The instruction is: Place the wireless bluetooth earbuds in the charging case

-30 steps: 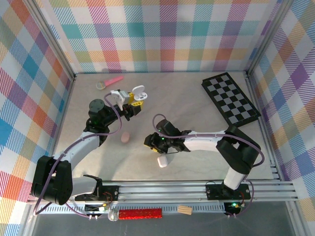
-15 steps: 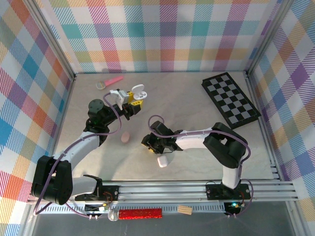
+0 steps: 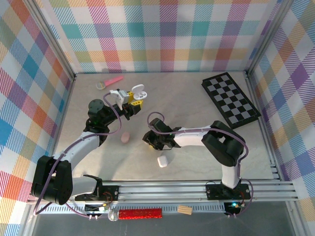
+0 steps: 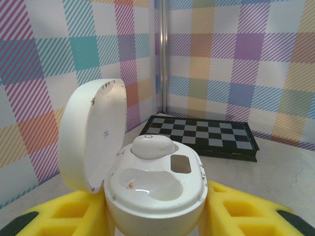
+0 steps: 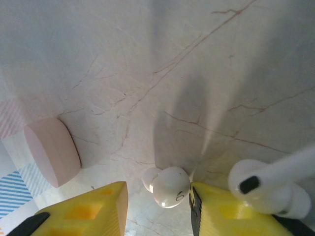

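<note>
Gripping the open white charging case (image 4: 152, 196) between its yellow fingers, the left gripper (image 3: 134, 100) is held raised over the table (image 3: 197, 162), well apart from the right gripper (image 5: 158, 209). The right gripper is lowered to the tabletop with its jaws partly open either side of a white earbud (image 5: 170, 187). Nothing is yet held there: the bud appears to touch one finger, while a gap is left at the other. The case could be tipped or pushed out of its grip if a bud were pressed in off-line. The pink case (image 5: 51, 150) nearby could be nudged by the arm. Being round and off-centre, the earbud could be squeezed out sideways as the jaws close. A second earbud (image 5: 266, 189), lying close against one finger, could be flicked away. Both arms and a closed white case (image 3: 162, 161) are laid out in the top view, where the buds are too small to tell. From the left wrist, a seated earbud (image 4: 152, 146) is shown in the far well, and the near well (image 4: 147, 184) is empty.
</note>
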`<move>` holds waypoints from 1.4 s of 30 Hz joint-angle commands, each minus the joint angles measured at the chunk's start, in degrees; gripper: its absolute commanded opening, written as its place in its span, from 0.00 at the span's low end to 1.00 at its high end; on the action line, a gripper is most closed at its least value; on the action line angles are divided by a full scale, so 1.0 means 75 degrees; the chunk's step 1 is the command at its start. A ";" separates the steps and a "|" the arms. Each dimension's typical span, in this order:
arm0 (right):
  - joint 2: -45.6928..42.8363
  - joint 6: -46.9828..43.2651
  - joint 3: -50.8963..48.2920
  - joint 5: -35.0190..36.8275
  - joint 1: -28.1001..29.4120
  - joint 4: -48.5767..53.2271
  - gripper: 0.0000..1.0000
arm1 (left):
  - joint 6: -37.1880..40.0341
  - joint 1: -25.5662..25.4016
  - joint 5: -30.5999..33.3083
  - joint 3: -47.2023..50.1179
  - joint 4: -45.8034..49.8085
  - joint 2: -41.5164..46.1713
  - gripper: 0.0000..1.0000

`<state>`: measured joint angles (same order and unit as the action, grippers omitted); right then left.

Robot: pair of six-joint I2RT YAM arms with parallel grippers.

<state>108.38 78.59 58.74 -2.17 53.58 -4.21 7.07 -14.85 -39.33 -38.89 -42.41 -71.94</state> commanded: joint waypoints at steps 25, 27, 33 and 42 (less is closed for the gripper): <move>0.0235 -0.1225 0.0207 0.0256 -0.0162 0.0307 0.18 | 0.0036 0.0071 -0.0158 0.0095 -0.0672 -0.0041 0.42; -0.0149 -0.1532 -0.0022 0.0509 -0.0170 0.0163 0.18 | 0.0059 0.0070 -0.0159 0.0174 -0.0786 -0.0063 0.42; -0.1622 -0.2571 -0.0709 0.1197 -0.0281 0.0335 0.18 | 0.0592 -0.0068 -0.0008 0.0253 -0.0745 -0.0178 0.42; -0.4011 -0.3823 -0.0853 0.1869 -0.0547 0.1783 0.18 | 0.1839 -0.0671 0.0389 0.0127 0.0125 -0.0490 0.42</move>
<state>81.76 55.61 51.11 9.34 50.46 3.09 16.01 -18.59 -37.28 -37.63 -42.85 -74.83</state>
